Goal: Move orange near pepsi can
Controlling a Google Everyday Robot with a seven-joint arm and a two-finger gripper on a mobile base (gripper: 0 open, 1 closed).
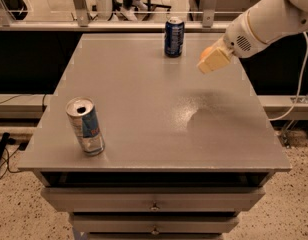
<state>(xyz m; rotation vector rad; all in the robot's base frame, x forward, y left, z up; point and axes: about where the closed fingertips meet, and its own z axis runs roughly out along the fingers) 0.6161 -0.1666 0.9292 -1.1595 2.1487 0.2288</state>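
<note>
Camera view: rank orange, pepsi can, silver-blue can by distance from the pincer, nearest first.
1. Small round orange fruit: gripped in the pincer, over the grey table's far right.
2. Dark blue pepsi can: far edge, left of the pincer.
3. Slim silver-and-blue can: near left corner, farthest.

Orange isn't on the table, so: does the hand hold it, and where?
The hand, raised over the table's far right, encloses the orange; only its edge shows.
</note>
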